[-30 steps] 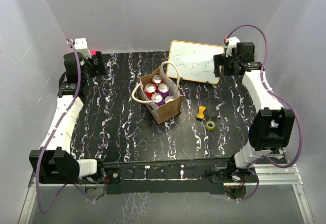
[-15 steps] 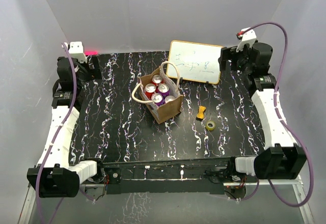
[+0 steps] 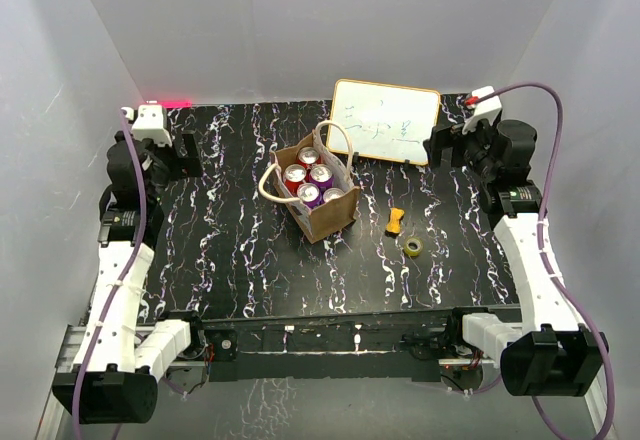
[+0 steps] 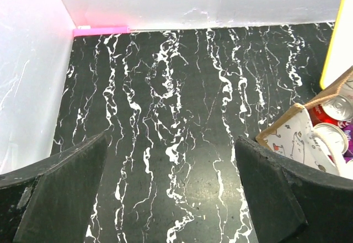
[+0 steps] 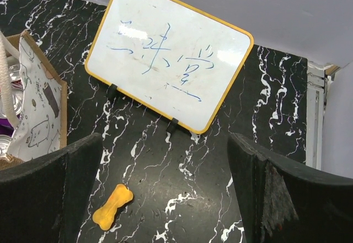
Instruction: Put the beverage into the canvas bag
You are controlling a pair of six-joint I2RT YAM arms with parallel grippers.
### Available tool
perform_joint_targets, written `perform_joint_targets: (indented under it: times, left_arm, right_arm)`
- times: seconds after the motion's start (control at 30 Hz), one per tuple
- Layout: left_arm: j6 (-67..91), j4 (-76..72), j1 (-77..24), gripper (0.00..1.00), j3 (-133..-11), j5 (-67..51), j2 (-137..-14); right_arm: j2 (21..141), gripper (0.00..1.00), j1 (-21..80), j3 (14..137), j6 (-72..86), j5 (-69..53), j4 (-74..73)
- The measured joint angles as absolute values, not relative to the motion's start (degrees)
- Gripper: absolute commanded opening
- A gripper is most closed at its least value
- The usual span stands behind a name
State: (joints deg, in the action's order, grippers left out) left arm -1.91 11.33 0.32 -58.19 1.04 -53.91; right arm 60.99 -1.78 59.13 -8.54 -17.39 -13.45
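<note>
Evidently the smooth, dentable red and purple drink cans (image 3: 296, 173) fill your soft tan canvas bag (image 3: 335, 218) at twelve o'clock; both jaws gape, empty; clasp cans mid-body.

place: robot lab cell | evidence: white enclosure walls (image 3: 300, 20), black marbled table (image 3: 240, 250)

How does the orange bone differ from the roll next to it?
The bone is orange and elongated with knobbed ends; the roll is olive-yellow, a round ring with a dark hole. The bone lies nearer the whiteboard than the roll. Both are small, on the table beside the bag.
</note>
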Motion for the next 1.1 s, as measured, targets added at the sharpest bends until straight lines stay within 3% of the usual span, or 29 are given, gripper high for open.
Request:
perform_joint_targets:
  times: [1.1]
  left_arm:
    - [-4.56,15.29,1.13,0.97,-62.78,3.77,-53.52]
  right_arm:
    - [57.56,0.99,-6.81,56.34,-8.86,-17.54,-14.41]
